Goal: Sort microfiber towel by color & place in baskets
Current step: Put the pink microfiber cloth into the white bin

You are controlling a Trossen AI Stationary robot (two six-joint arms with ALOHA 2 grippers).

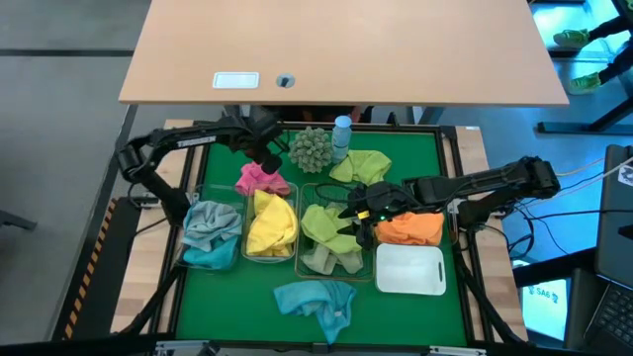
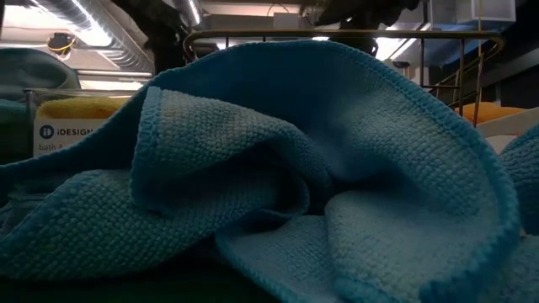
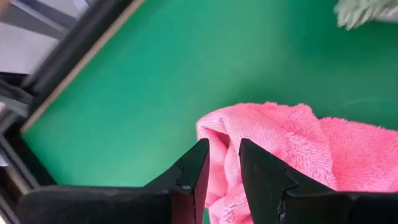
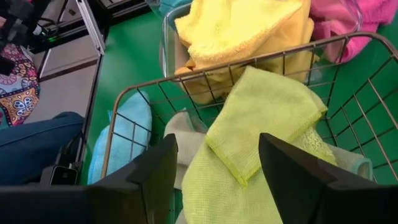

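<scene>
My left gripper (image 3: 221, 146) (image 1: 267, 160) stands at the far edge of a pink towel (image 3: 298, 143) (image 1: 262, 181) that lies bunched on the green mat, and it is partly open above it. My right gripper (image 4: 217, 143) (image 1: 358, 213) hangs open over the wire-mesh basket (image 4: 249, 62), above a lime-green towel (image 4: 261, 106) lying in it with a beige one. A clear bin holds a yellow towel (image 1: 270, 225), another holds grey and teal towels (image 1: 211, 232). An orange towel (image 1: 410, 229) lies beside the white bin (image 1: 410, 269). A blue towel (image 1: 316, 302) (image 2: 295, 168) lies near the table's near edge. My left gripper hovers over the pink towel's far edge (image 3: 222, 134) with nothing between its two fingers, which come from above, slanting down. The towel lies slack on the mat.
A grey-green spiky ball (image 1: 311, 148) and a small blue bottle (image 1: 342, 133) stand at the far edge of the mat, with another lime-green towel (image 1: 361, 166) next to them. The blue towel fills the low view. Bare mat lies left of the pink towel.
</scene>
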